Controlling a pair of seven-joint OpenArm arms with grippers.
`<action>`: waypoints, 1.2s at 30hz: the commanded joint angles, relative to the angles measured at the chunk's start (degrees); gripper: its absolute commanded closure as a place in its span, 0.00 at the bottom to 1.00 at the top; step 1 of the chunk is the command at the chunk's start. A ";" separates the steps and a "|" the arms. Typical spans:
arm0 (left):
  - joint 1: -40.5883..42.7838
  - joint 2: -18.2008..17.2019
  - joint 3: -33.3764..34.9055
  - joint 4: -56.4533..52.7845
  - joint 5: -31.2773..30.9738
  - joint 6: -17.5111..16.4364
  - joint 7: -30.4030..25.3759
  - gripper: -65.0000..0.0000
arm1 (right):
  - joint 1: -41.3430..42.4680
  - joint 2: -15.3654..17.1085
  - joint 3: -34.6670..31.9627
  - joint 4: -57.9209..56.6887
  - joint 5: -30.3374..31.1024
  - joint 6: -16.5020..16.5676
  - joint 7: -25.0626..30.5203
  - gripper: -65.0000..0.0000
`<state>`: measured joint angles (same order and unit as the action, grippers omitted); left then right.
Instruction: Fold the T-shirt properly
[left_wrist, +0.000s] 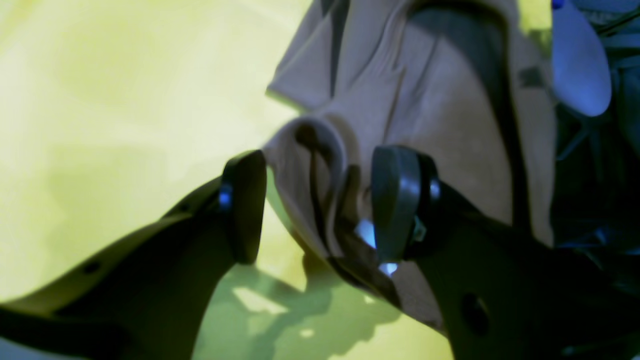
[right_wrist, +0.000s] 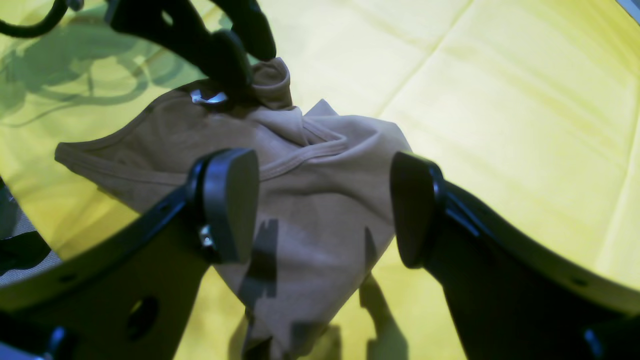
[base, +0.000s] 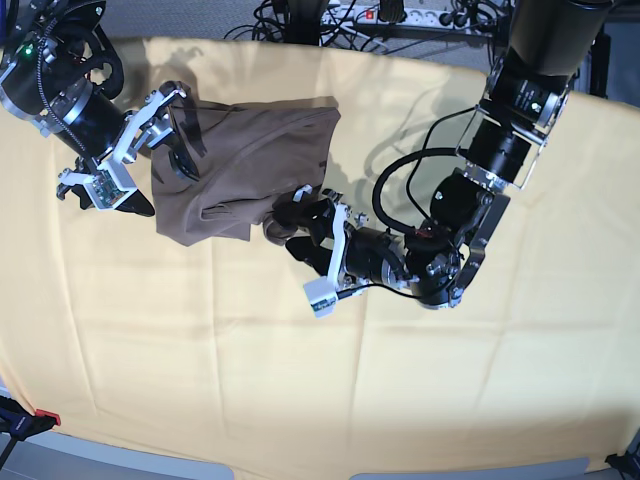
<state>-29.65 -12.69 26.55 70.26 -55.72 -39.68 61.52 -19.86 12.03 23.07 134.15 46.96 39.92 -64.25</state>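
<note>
Toward the far-left part of the yellow cloth (base: 330, 380), well in from its near edge, lies the T-shirt (base: 250, 160), bunched and only partly folded, one corner humped up in a small roll. Around that roll stands the left gripper (left_wrist: 317, 205), jaws spread, one pad touching the fabric and the other apart from it, so no real grip at present. Over the shirt's other end hovers the right gripper (right_wrist: 325, 205), jaws wide and holding nothing, brown cloth showing between them. Judged as a release and re-grasp stage, with the fold far from tidy. Best to close the left gripper on the roll between its jaws. Then better to flatten that hump before any next fold, taking hold at a clear hem or seam, not a bunched layer. Worth keeping the pinch shallow, to avoid catching the yellow cloth beneath.
</note>
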 joint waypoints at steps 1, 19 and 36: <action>-0.68 0.15 -0.42 0.92 -1.49 -0.32 0.28 0.46 | 0.33 0.52 0.24 0.85 1.01 0.08 1.68 0.33; 0.96 0.50 -0.42 0.92 4.02 -0.32 -8.61 1.00 | 0.31 0.52 0.24 0.85 1.01 0.08 1.66 0.55; -0.52 0.98 -12.59 0.92 -4.44 -0.32 2.14 0.91 | 0.33 0.61 0.04 0.85 1.22 0.08 3.15 0.56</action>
<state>-28.42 -12.03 14.13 70.24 -59.48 -39.51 65.04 -19.86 12.05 22.98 134.15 47.00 39.92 -62.81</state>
